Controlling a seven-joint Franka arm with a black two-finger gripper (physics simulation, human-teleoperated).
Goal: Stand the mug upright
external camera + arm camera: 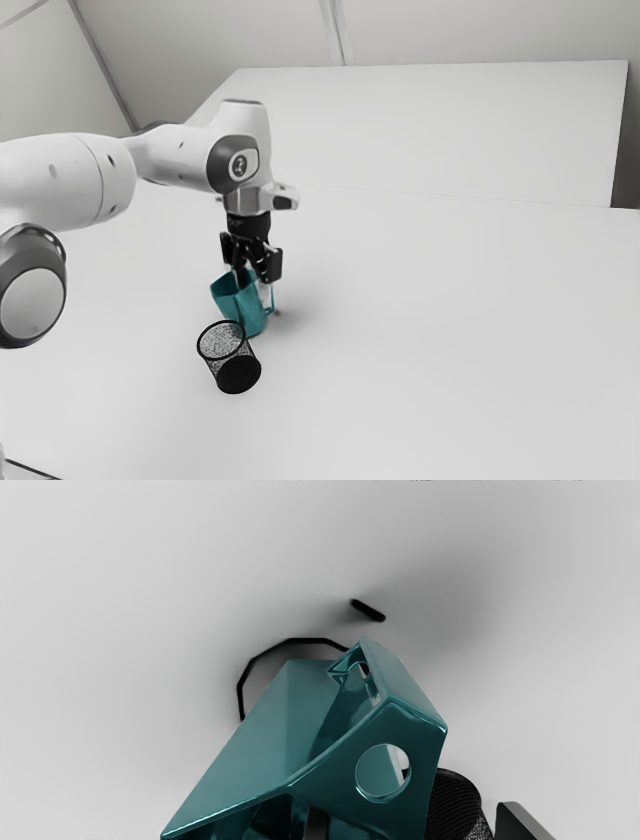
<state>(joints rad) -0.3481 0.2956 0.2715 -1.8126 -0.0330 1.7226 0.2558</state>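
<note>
The teal mug (247, 307) has its mouth up and its base low, beside the mesh cup; I cannot tell whether it leans a little. Its handle faces the exterior view's right. My gripper (257, 277) is over the mug, fingers pointing down at the mouth. In the wrist view the mug (280, 720) lies under my hand, its angular rim and a round hole in one wall visible. There the gripper (419, 822) stands open, with one finger (317, 824) inside the mouth and the other finger (520, 822) outside, apart from the wall.
A black mesh cup (238, 374) stands close to the mug on the near side. In the wrist view, a thin black curved line (306, 641) and a short black bar (367, 610) lie by the mug. The white table (450, 330) extends toward the exterior view's right.
</note>
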